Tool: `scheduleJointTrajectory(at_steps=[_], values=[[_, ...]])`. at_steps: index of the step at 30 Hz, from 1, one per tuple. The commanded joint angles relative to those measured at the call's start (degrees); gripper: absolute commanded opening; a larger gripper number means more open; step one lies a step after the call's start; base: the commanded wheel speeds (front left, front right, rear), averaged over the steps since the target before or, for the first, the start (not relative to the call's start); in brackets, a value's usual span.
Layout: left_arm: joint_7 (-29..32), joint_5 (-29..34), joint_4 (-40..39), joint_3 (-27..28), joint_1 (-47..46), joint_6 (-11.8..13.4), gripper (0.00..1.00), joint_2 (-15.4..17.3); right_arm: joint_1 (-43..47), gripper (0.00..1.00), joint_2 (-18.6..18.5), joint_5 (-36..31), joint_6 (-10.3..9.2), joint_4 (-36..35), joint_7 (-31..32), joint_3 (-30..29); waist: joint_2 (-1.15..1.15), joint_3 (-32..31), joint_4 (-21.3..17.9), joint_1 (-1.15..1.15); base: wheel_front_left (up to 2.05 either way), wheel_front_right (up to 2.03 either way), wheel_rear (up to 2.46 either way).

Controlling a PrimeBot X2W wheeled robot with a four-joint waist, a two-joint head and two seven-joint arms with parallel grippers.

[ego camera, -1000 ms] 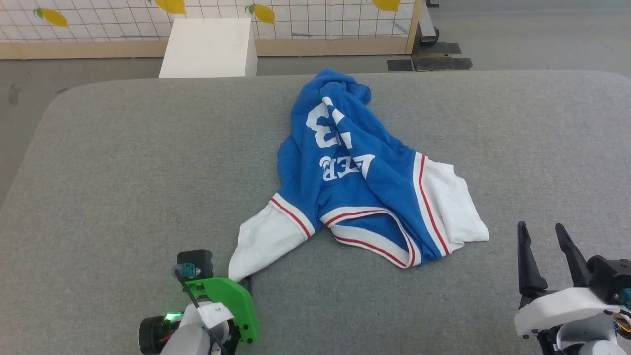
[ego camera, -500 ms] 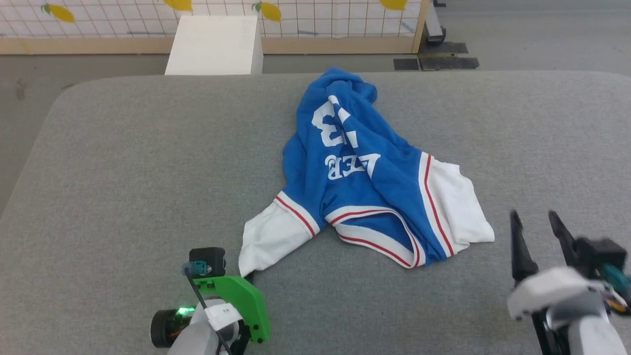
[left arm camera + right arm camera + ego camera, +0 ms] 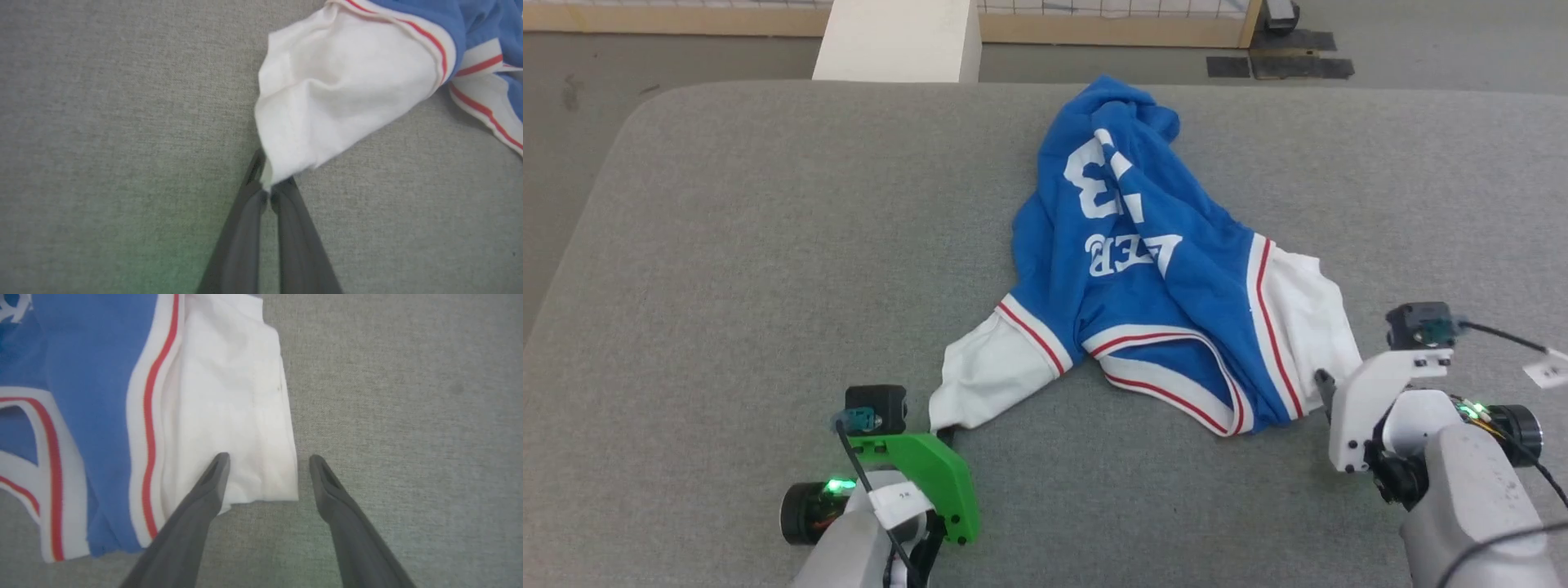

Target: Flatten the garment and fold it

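Tabletop [image 3: 727, 245]: grey cloth surface, bare across the left of the head view.
White box [image 3: 898, 41]: beyond the tabletop's far edge, upper left of centre.
My left fingers [image 3: 264, 191]: lower left of the head view, pressed together, pinching the tip of a white sleeve.
Left sleeve [image 3: 988, 376]: runs from my pinch up and right to the red-and-white trim.
Garment [image 3: 1143, 269]: middle of the frame, crumpled; blue body bunched toward top centre, white print upside down.
Right sleeve [image 3: 1307, 318]: white, lying on the tabletop, right of centre.
My right fingers [image 3: 1325, 384]: lower right, spread wide, holding nothing. In the wrist view one tip lies over the sleeve's corner and the other over bare tabletop just beside it. I cannot tell whether they touch.
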Motion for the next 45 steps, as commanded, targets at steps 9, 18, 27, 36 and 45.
scheduleJointTrajectory(at_steps=[9,18,27,36,45], values=[[-0.6,-0.8,0.3,-0.4,-1.7,-0.3,0.0,0.3,-2.8,0.1,0.0,-3.0,-0.09,2.4,20.5,2.7,0.0,1.8,1.1,0.0,0.0,0.0,0.0],[-2.6,-1.3,0.4,-0.3,-1.2,-0.4,0.0,0.4,2.3,0.0,0.0,-1.0,-0.09,-10.3,6.0,1.7,0.0,0.3,0.8,0.0,0.0,0.0,0.0],[-6.5,-2.7,-1.2,0.9,2.2,-0.1,0.0,0.5,12.8,0.0,0.0,8.9,-0.09,-15.2,-18.0,1.9,0.0,-3.3,-0.3,0.0,0.0,0.0,0.0],[-9.0,-7.5,-9.4,3.7,8.4,-1.9,0.0,1.1,20.8,0.0,0.0,14.3,-0.09,-17.9,-25.6,0.0,0.0,-6.7,-1.9,0.0,0.0,0.0,0.0],[-2.7,-19.1,-28.1,9.6,9.6,-4.9,0.0,3.0,19.2,0.0,0.0,8.6,-0.09,-32.3,-16.2,-2.6,0.0,-7.2,-3.1,0.0,0.0,0.0,0.0]])
